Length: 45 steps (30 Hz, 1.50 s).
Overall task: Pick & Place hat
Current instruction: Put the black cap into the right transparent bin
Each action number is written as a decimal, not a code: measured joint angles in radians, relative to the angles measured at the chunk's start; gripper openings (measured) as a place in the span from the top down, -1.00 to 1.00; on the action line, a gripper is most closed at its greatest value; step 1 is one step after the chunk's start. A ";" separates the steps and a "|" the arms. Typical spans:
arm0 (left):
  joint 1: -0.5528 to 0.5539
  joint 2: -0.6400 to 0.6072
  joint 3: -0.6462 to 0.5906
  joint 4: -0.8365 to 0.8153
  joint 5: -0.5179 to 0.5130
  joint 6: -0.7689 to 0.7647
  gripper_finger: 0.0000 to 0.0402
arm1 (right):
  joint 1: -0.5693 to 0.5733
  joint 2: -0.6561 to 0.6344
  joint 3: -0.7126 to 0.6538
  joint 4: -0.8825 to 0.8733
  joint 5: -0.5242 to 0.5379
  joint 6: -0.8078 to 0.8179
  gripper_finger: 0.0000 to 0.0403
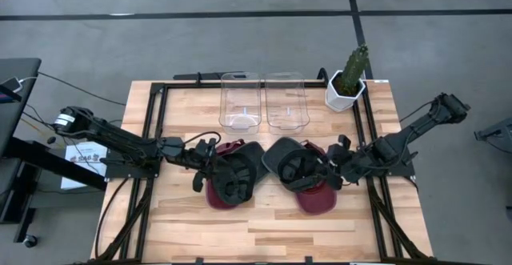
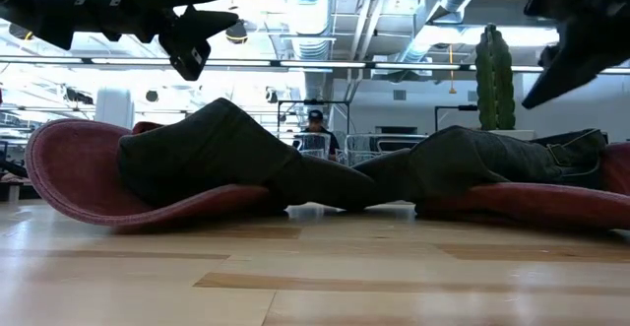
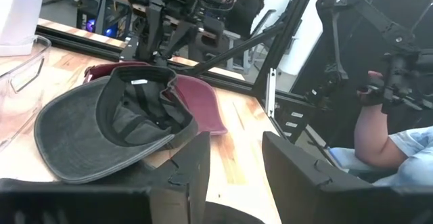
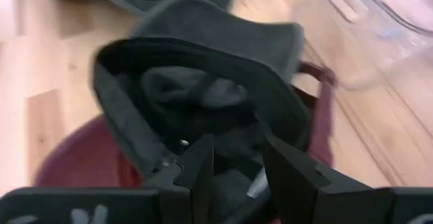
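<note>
Two piles of hats lie mid-table. On the left, a dark hat [image 1: 236,175] rests on a maroon hat [image 1: 220,194]. On the right, a dark grey hat [image 1: 290,162] lies upside down on another maroon hat [image 1: 316,199]. My left gripper [image 1: 206,155] hovers open and level over the left pile's left edge, clear above it in the low view [image 2: 187,45]. My right gripper [image 1: 334,163] is open and slants down over the right grey hat's hollow [image 4: 203,95], with nothing between its fingers. In the low view it stands above the hats [image 2: 576,40].
Two clear plastic bins [image 1: 241,101] [image 1: 286,101] stand at the table's far side, with a potted cactus [image 1: 348,81] to their right. Black frame rails [image 1: 156,137] run along the table's sides. Bare wood [image 1: 264,233] lies toward the near edge. A person's arm [image 3: 379,136] shows beyond the table.
</note>
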<state>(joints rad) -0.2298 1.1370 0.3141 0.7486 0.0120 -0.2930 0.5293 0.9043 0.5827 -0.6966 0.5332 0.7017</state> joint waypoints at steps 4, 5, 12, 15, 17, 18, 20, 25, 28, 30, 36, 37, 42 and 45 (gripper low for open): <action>0.001 0.000 0.000 0.000 0.000 0.003 0.34 | -0.031 0.000 0.000 0.014 0.039 -0.024 0.41; 0.002 0.000 0.000 0.000 0.000 0.003 0.34 | -0.041 0.000 0.000 0.032 0.043 -0.043 0.41; 0.021 -0.001 0.000 0.000 0.000 0.004 0.34 | -0.118 0.005 0.000 0.110 0.045 -0.134 0.41; 0.029 -0.001 0.000 0.000 0.000 0.004 0.34 | -0.150 0.034 0.000 0.107 0.045 -0.135 0.41; 0.030 -0.001 0.000 0.000 0.000 0.004 0.34 | -0.169 0.065 0.000 0.107 0.044 -0.152 0.41; 0.030 -0.001 0.000 0.000 -0.001 0.004 0.34 | -0.178 0.082 0.000 0.107 0.043 -0.162 0.41; 0.030 -0.001 0.000 0.000 -0.001 0.004 0.34 | -0.197 0.117 0.000 0.117 0.042 -0.184 0.41; 0.030 -0.001 0.000 0.000 -0.001 0.004 0.34 | -0.232 0.196 0.000 0.191 0.029 -0.282 0.41; 0.030 -0.001 0.000 0.000 -0.001 0.004 0.34 | -0.246 0.229 0.000 0.239 -0.003 -0.340 0.41; 0.030 -0.001 0.000 0.000 -0.003 0.004 0.34 | -0.254 0.248 0.000 0.255 -0.027 -0.362 0.41; 0.030 -0.001 0.000 0.000 -0.003 0.004 0.34 | -0.274 0.287 0.000 0.257 -0.051 -0.372 0.41; 0.030 -0.001 0.000 0.000 -0.004 0.004 0.34 | -0.280 0.292 0.000 0.258 -0.051 -0.373 0.41; 0.030 -0.001 0.000 0.000 -0.004 0.004 0.34 | -0.306 0.294 0.000 0.256 -0.052 -0.373 0.41; 0.030 -0.001 0.000 0.000 -0.004 0.005 0.34 | -0.318 0.292 0.000 0.257 -0.053 -0.373 0.41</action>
<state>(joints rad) -0.1997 1.1362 0.3141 0.7483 0.0082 -0.2884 0.2111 1.1965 0.5823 -0.4398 0.4807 0.3289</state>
